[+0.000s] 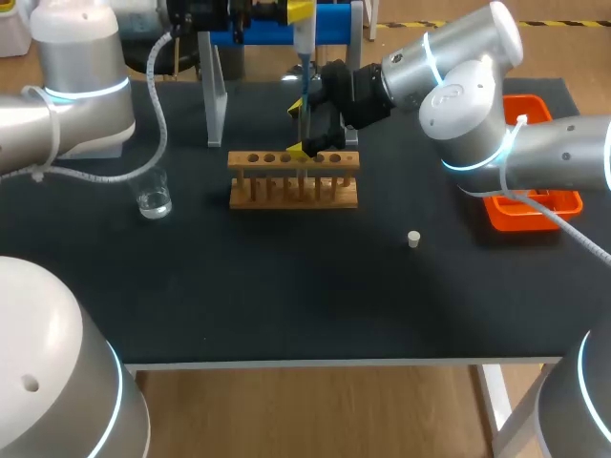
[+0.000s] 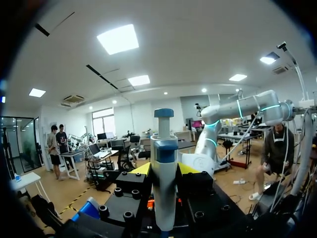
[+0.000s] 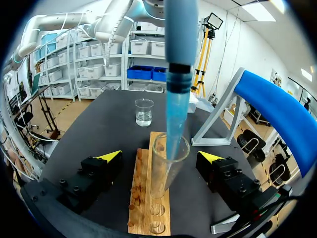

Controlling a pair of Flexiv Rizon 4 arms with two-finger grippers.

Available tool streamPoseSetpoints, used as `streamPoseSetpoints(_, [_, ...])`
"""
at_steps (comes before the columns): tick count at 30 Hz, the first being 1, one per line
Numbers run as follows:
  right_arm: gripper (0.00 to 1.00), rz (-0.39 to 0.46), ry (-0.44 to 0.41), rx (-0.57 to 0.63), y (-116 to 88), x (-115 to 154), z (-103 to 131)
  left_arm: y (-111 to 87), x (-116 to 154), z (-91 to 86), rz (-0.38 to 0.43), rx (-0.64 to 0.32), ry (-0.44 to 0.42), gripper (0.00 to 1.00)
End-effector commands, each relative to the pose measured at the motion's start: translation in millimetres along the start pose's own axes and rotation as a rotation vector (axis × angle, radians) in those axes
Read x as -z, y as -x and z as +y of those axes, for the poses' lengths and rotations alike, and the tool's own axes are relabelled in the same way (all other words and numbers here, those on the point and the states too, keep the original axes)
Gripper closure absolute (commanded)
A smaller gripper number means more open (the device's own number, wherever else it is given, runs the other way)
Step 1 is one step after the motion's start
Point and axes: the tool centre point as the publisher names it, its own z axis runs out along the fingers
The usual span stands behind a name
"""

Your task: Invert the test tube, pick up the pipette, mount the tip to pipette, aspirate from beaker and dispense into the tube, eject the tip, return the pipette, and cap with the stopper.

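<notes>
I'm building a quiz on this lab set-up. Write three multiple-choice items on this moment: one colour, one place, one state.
1. The tray is:
A orange
B green
C white

2. The pipette tip is:
A in the tray
B inside the test tube
C clear above the test tube

3. The right claw is:
A shut on the test tube
B shut on the pipette tip
C open, astride the test tube

Answers:
1 A: the head view shows it bright orange.
2 B: in the right wrist view, the tip passes below the tube's rim.
3 C: gaps show on both sides of the glass.
</notes>
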Motion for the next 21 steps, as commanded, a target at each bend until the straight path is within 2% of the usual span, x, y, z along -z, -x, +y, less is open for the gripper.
streamPoseSetpoints(1, [0.0,0.005,-0.005,-0.001,1.2,1.0,0.7,2.0,0.3,4.0,0.009,0.004,-0.002,1.0])
streamPoseSetpoints(21, [0.0,0.005,-0.005,-0.001,1.2,1.0,0.7,2.0,-2.4,19.7,0.023,0.043,-0.005,1.0])
